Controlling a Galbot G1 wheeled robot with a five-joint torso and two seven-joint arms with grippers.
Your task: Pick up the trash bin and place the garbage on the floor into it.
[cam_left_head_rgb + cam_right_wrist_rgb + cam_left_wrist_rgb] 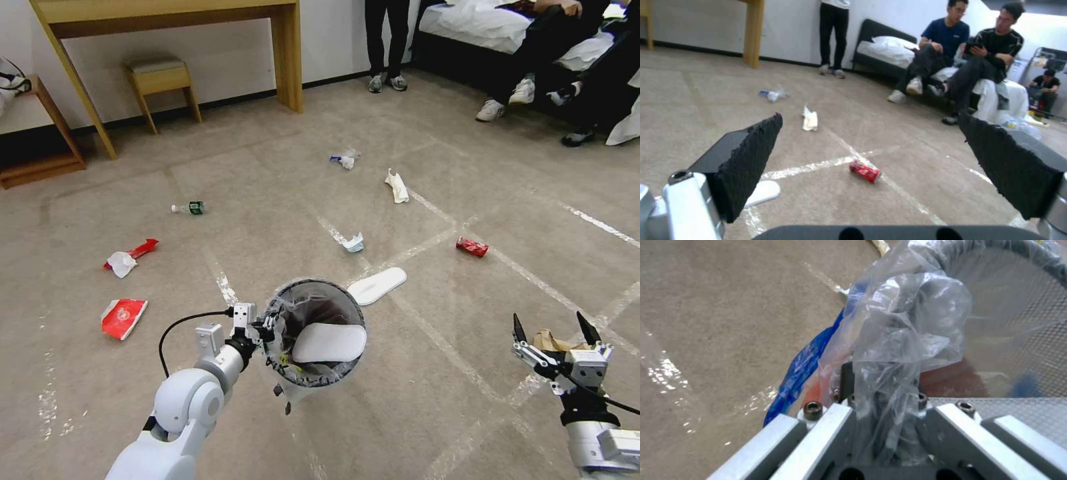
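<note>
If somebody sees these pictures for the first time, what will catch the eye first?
The trash bin, gripped at its rim by the left gripper, already holds a white slipper. The right gripper hangs open over a brown paper bag. A red can lies on the taped floor.

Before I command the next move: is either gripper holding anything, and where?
Left gripper holds the trash bin by its bag-lined rim; right gripper is open, empty.
</note>
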